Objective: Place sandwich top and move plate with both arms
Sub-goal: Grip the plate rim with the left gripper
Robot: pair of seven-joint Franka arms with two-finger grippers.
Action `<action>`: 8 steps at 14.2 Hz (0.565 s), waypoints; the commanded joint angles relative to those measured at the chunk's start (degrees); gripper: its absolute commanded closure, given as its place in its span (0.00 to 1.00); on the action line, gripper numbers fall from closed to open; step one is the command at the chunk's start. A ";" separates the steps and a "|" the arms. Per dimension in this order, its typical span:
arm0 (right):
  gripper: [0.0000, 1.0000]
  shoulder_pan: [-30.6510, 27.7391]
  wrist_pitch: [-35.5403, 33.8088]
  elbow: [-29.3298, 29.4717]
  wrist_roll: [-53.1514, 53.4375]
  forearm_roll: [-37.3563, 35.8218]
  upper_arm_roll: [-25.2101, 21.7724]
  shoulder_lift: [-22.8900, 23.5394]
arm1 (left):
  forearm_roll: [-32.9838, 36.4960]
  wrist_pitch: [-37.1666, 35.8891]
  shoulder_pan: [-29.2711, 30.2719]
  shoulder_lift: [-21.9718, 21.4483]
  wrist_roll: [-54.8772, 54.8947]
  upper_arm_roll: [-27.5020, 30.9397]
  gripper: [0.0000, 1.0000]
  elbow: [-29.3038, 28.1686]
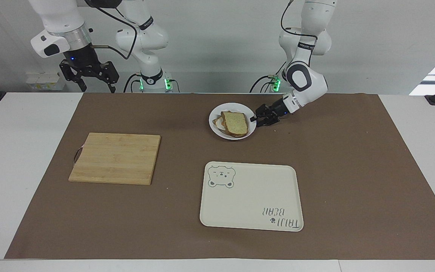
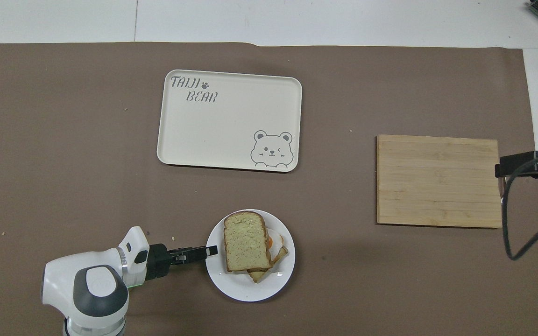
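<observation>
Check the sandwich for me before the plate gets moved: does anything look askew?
Yes. The sandwich top sits skewed on the plate: the fried egg and lower bread slice stick out toward the right arm's end.

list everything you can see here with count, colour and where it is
sandwich top: 1, pale speckled with brown crust, on the egg sandwich on the plate
bread slice with fried egg: 1, under the top slice
plate: 1, white, nearest the robots
tray: 1, cream with bear drawing, farther from the robots than the plate
cutting board: 1, wooden, toward the right arm's end
mat: 1, brown, covering the table
left gripper: black, at the plate's rim
right gripper: black, open, raised, waiting
</observation>
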 commanded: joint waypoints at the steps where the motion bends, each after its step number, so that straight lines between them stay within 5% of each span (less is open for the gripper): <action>1: 0.00 -0.44 -0.82 0.69 -1.40 0.27 0.05 0.14 | -2.06 0.44 -0.99 -1.16 1.49 0.34 0.43 -1.24; 8: 0.00 -0.44 -0.73 0.69 -1.40 0.27 0.05 0.14 | -2.59 0.36 -2.58 -1.78 1.49 0.16 0.46 -2.04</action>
